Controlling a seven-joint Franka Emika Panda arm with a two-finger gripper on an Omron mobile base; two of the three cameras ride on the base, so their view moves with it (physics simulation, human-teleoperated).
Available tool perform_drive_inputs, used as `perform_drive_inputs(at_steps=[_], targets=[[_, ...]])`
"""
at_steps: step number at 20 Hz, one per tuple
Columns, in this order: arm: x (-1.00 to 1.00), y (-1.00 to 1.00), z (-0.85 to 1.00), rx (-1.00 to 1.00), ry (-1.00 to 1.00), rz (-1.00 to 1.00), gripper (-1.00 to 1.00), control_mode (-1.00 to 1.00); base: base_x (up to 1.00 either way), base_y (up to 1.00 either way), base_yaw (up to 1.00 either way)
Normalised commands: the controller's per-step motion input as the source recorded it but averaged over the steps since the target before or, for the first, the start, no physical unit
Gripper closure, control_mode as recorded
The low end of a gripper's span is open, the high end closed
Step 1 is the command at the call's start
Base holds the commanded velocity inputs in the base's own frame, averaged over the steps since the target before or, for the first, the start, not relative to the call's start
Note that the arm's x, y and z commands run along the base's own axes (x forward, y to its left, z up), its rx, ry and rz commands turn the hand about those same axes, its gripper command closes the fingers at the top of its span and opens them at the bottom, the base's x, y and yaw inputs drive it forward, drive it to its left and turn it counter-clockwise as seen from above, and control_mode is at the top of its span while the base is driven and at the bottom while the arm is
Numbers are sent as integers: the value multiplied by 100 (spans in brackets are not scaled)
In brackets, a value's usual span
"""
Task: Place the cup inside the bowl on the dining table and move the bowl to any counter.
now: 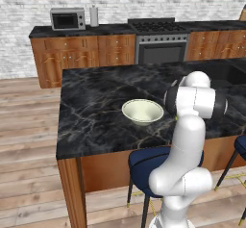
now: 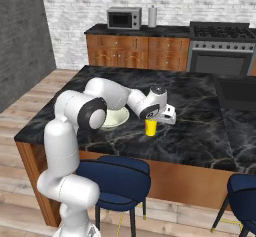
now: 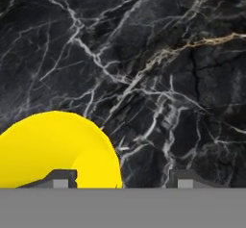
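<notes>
A: What's hard to see up close?
B: The gripper (image 2: 151, 119) sits low over the cup (image 2: 150, 127) on the dining table (image 2: 200, 131). In the hand view one fingertip (image 3: 60, 178) overlaps the yellow rim, the other stands over bare marble. Whether it grips, I cannot tell.
A: And the bowl (image 1: 142, 111)?
B: Just beside the cup, half hidden by the arm in the right base view.
A: Farther off?
B: Blue stools (image 2: 112, 178) at the table's near edge; beyond, the counter (image 2: 135, 31) with a microwave (image 2: 124, 18).
</notes>
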Motion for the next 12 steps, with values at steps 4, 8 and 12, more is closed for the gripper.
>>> perform_drive_inputs(at_steps=[4, 8, 12], targets=[[0, 0, 0, 0, 0, 0, 100, -100, 0, 0, 0], [0, 0, 0, 0, 0, 0, 100, -100, 0, 0, 0], [0, 1, 0, 0, 0, 0, 100, -100, 0, 0, 0]])
